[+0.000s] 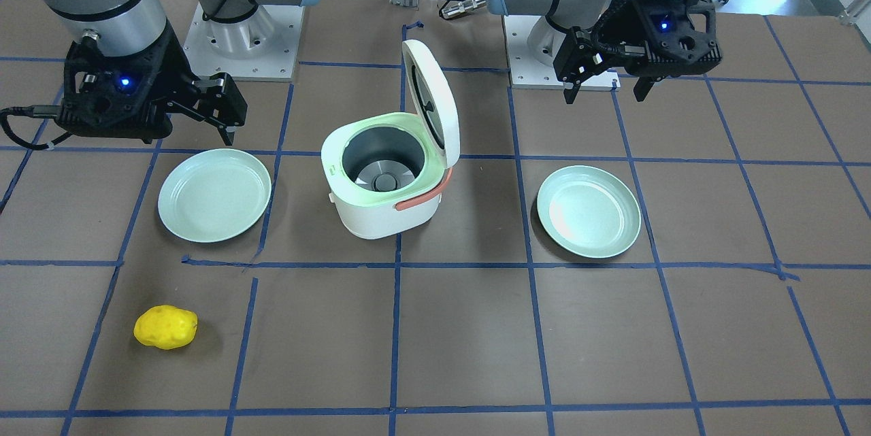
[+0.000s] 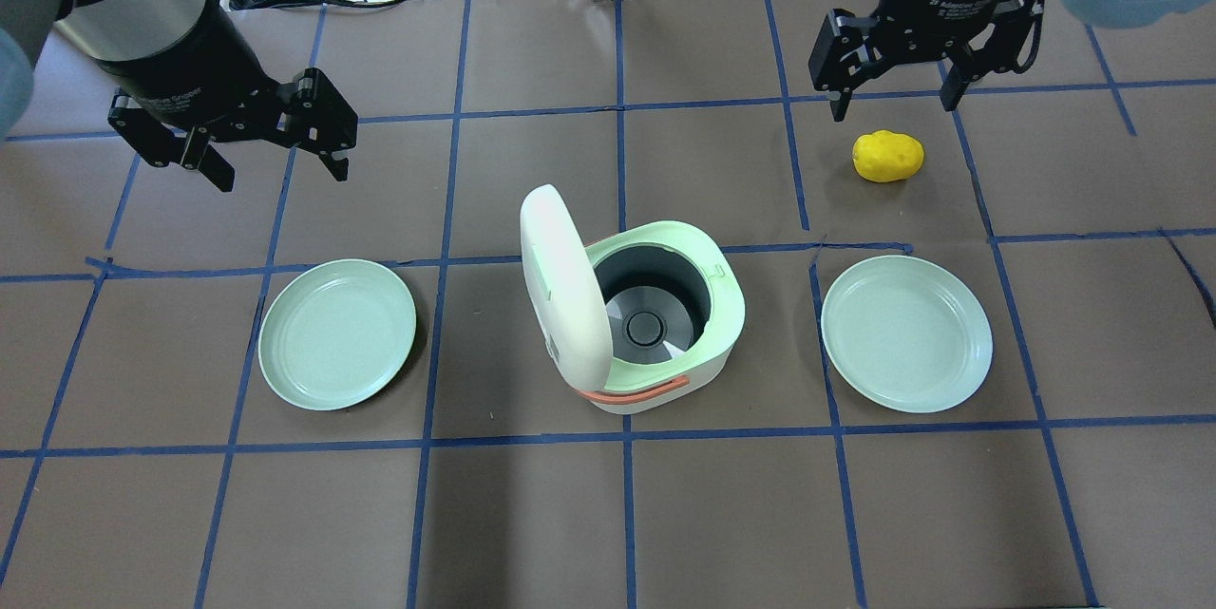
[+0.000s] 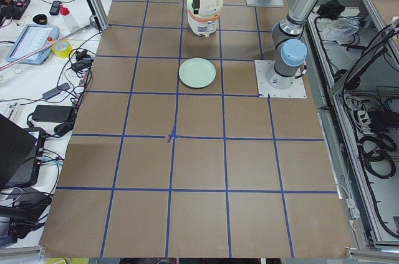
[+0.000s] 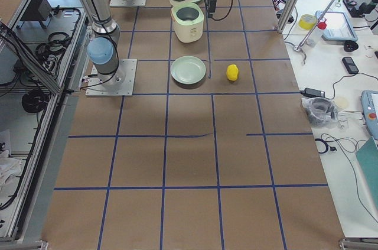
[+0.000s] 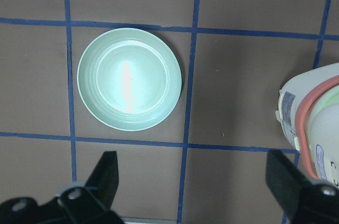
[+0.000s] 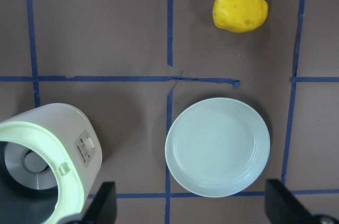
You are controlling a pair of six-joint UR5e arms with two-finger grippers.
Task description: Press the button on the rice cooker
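Observation:
The white and mint rice cooker (image 2: pixel 665 343) stands at the table's centre with its lid (image 2: pixel 562 291) swung up on the side toward my left arm. The grey inner pot (image 2: pixel 651 305) is exposed. A faint pale rectangle on the cooker's side facing the right plate looks like the button (image 2: pixel 540 259). The cooker also shows in the front view (image 1: pixel 381 184). My left gripper (image 2: pixel 280 174) is open and empty, hovering on my side of the left plate, apart from the cooker. My right gripper (image 2: pixel 893 110) is open and empty, hovering on my side of the yellow potato.
A mint plate (image 2: pixel 337 333) lies left of the cooker and another mint plate (image 2: pixel 907 333) lies right of it. A yellow potato (image 2: pixel 888 156) lies beyond the right plate. An orange handle (image 2: pixel 636 392) hangs on the cooker's near side. Blue tape lines grid the brown table.

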